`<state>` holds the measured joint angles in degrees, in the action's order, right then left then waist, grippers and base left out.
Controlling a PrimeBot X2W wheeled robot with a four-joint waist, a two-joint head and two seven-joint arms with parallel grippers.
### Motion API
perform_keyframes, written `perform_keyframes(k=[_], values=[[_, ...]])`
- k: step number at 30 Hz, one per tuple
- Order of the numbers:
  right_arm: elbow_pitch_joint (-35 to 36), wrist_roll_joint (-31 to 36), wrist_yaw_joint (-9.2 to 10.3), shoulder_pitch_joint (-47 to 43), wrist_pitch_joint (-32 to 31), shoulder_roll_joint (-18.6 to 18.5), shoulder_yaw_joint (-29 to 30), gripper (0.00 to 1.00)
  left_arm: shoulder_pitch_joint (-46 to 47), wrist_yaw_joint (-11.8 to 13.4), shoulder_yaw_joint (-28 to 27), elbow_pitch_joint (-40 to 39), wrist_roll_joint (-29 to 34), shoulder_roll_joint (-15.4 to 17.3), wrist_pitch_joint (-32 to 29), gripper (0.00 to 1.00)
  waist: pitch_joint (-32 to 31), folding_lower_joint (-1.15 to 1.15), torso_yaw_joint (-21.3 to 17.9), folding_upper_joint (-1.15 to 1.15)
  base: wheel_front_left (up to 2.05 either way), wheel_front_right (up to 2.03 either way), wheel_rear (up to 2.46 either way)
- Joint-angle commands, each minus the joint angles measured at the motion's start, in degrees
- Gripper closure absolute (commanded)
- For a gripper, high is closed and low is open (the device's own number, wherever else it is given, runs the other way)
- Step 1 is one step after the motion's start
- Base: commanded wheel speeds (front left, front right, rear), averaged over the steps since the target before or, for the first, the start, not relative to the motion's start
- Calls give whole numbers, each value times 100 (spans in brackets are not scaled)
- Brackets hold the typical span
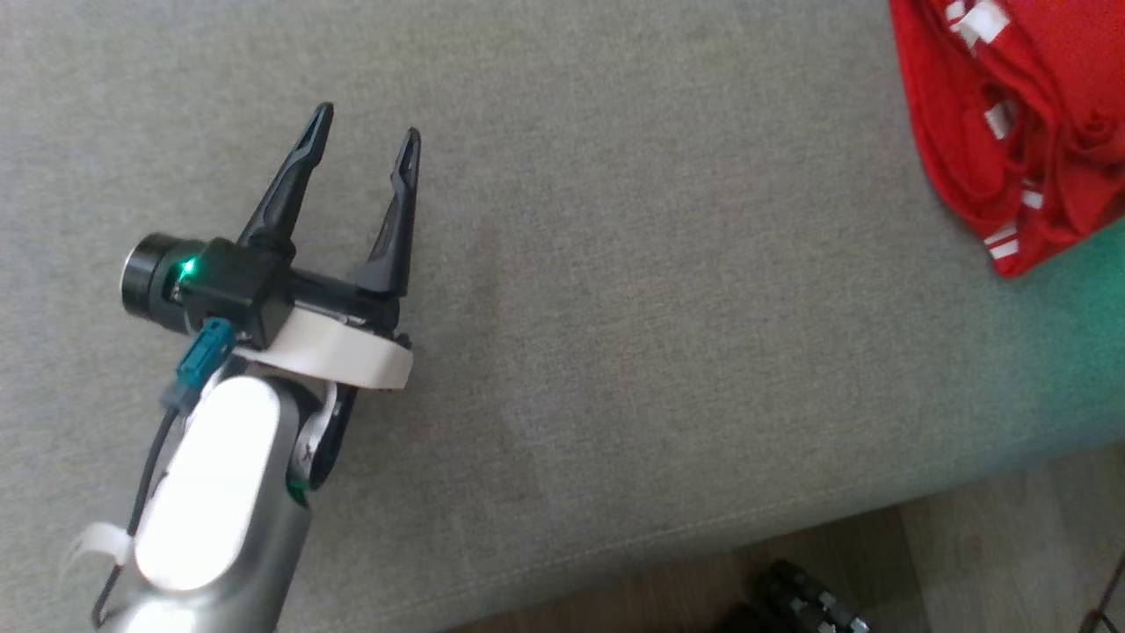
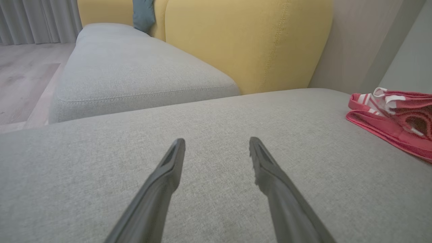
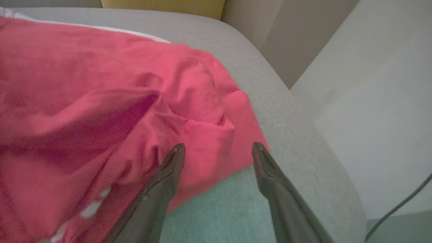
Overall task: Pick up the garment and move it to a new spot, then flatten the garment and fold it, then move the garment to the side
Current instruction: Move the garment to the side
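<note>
Red garment [image 3: 101, 84] by released right pincer [image 3: 218, 146]; yellow backrest [image 2: 243, 44] beyond released left pincer [image 2: 217, 141].

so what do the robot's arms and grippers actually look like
The left gripper has two long, dark, tapering fingers on a black block with a green light, a white band and a teal plug with a dark cable, above a glossy pale forearm. The right gripper has the same dark pair.

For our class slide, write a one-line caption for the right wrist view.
Open right claw poised over a rumpled red garment lying on the grey sofa cushion.
</note>
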<state>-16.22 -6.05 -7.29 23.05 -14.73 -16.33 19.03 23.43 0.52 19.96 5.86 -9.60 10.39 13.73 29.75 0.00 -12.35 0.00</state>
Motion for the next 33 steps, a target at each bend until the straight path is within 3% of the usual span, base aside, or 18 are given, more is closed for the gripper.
perform_keyframes(k=[1, 8, 16, 25, 33], values=[[230, -13, -20, -194, 66, -108, 3, 0, -41, 29, -142, -159, -33, 44, 47, 0, -147, 0, 46, 0, 0, 0, 0], [1278, -77, -20, -1264, 538, 400, 4, 0, -402, 160, -233, -28, -137, 35, 90, 0, -745, 0, 241, 0, 0, 0, 0], [2434, -158, -20, -1916, 926, 1084, -892, 0, -934, 418, -429, -3, -295, 27, 105, 0, -1407, 0, 664, 0, 0, 0, 0], [2543, -236, -20, -1938, 1105, 1299, -1627, 0, -1353, 635, -635, -80, -458, 100, 61, 0, -1978, 0, 1228, 0, 0, 0, 0], [2475, -178, -20, -2209, 1119, 1338, -1759, 0, -1759, 673, -676, -178, -556, 239, -78, 0, -2462, 0, 1321, 0, 0, 0, 0]])
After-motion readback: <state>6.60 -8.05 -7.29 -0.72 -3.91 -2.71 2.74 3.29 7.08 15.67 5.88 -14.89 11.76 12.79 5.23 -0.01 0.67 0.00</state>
